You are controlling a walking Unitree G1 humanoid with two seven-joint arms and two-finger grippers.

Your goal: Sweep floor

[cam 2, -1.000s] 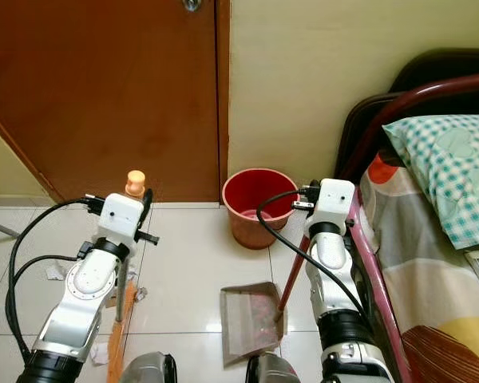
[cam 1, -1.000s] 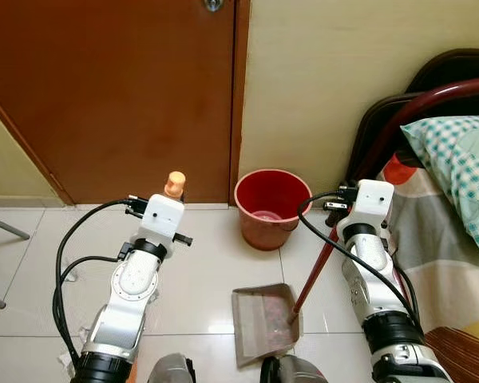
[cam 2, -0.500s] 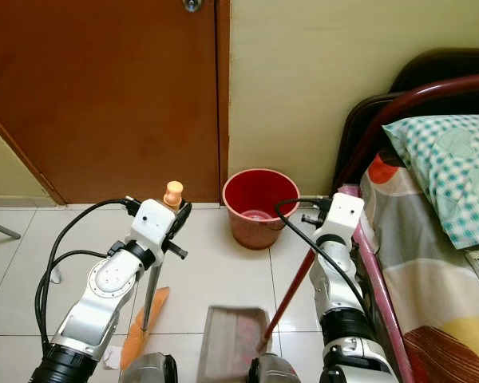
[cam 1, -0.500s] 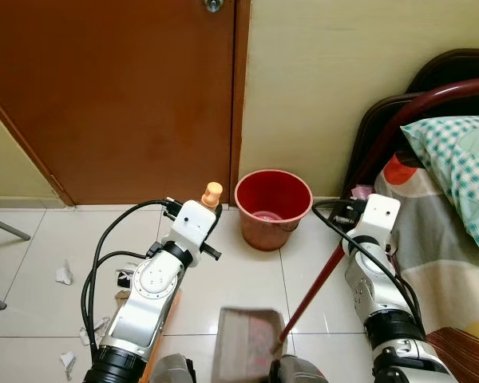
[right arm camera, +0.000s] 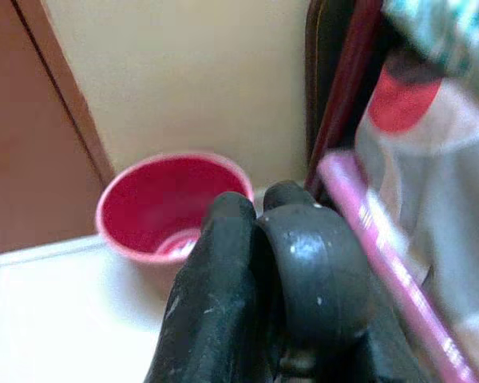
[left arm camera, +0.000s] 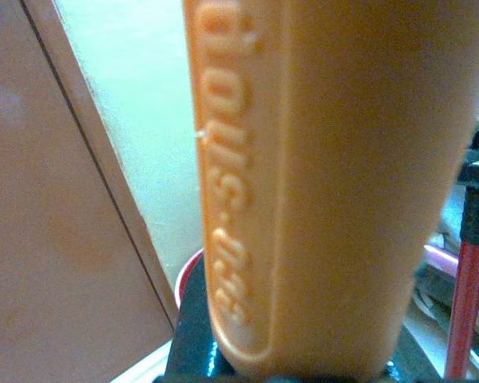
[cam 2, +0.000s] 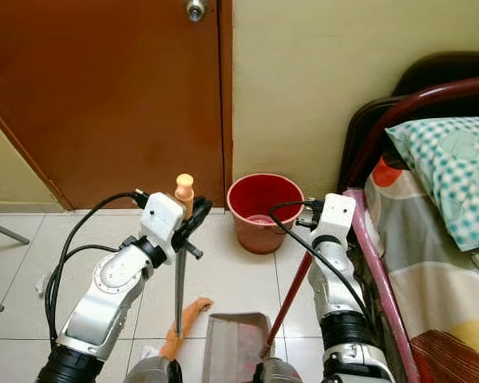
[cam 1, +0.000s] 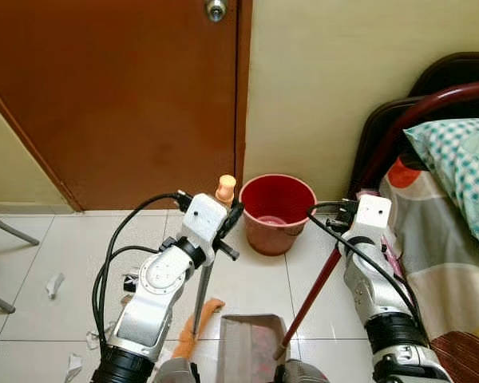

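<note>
My left gripper [cam 1: 227, 217] is shut on a broom just below its orange handle tip [cam 1: 225, 188]. The grey shaft [cam 1: 202, 287] runs down to orange bristles [cam 1: 195, 327] on the tiles, just left of the grey dustpan [cam 1: 251, 347]. The orange handle [left arm camera: 327, 183] looms close in the left wrist view. My right gripper [cam 1: 341, 217] is shut on the top of the dustpan's red handle [cam 1: 315, 291], which slants down to the pan. Faint reddish marks show in the pan. A red bucket [cam 1: 277, 211] stands against the wall between both arms.
White paper scraps [cam 1: 54, 283] lie on the tiles at the left, with more [cam 1: 72, 365] near my left arm. A brown door [cam 1: 120, 96] is ahead. The bed [cam 1: 443, 239] with a checked pillow [cam 1: 459, 159] hems in the right. A grey chair leg [cam 1: 4, 227] juts in at far left.
My left arm has swung the broom to the right, bringing the bristles next to the dustpan. The dustpan has slid nearer to me and its handle leans more. The camera has tilted up slightly.
</note>
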